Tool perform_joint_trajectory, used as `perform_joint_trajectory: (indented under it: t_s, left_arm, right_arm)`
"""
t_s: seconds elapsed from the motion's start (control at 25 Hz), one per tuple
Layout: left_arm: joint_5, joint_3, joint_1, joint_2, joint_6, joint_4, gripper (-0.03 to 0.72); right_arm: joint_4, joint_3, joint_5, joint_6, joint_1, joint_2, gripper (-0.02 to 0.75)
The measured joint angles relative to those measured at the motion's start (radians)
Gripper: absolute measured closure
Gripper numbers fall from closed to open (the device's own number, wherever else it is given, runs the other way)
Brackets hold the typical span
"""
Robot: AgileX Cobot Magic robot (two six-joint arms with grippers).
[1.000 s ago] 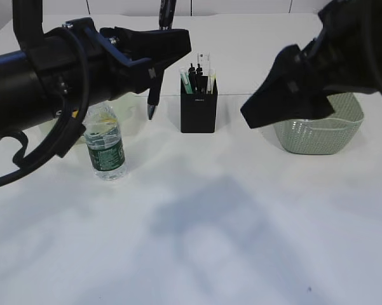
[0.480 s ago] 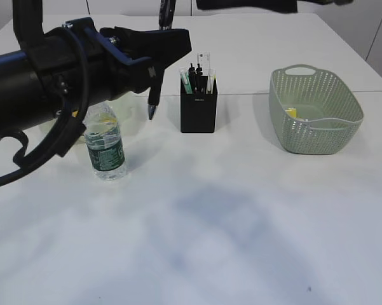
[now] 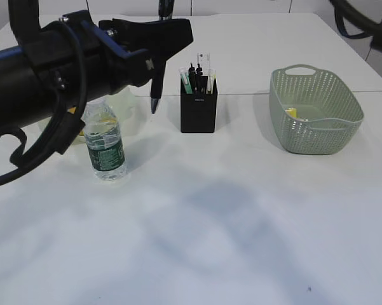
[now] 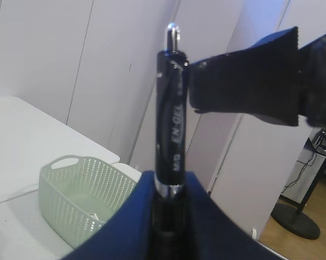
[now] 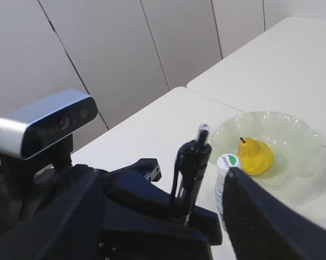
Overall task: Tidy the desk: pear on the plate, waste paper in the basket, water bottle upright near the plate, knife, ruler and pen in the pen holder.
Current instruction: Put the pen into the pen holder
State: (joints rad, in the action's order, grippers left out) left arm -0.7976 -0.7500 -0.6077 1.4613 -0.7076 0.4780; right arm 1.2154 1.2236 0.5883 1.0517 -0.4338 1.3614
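Note:
My left gripper (image 3: 159, 67) is shut on a black pen (image 3: 155, 95) and holds it upright, tip down, in the air left of the black pen holder (image 3: 197, 111). In the left wrist view the pen (image 4: 171, 108) stands between the blue fingers (image 4: 130, 222). The holder carries a ruler (image 3: 204, 63) and dark pens. The water bottle (image 3: 105, 143) stands upright in front of the pale plate (image 3: 124, 101). In the right wrist view the yellow pear (image 5: 252, 154) lies on the plate (image 5: 287, 135). My right gripper (image 5: 163, 184) is open, close to the upper end of the pen.
A green mesh basket (image 3: 316, 117) stands at the right with a scrap of paper (image 3: 291, 113) inside; it also shows in the left wrist view (image 4: 81, 200). The left arm (image 3: 38, 82) fills the left of the scene. A seam between two tables runs behind the holder.
The right arm has lifted away from in front of the basket and out the top of the exterior view. My left gripper has risen slightly with the pen.

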Motion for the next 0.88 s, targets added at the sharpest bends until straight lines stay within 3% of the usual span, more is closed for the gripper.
perform_joint_trajectory:
  t_s: [0.52,0.88]
  left_arm:
    - [-0.027,0.000,0.000,0.000,0.000,0.002,0.629]
    - [-0.028,0.000,0.000,0.000,0.000,0.005,0.629]
  right_arm:
    - [0.231,0.000,-0.025,0.113,0.000,0.089,0.235]
    - [0.283,0.000,-0.031,0.135,0.000,0.109,0.377]
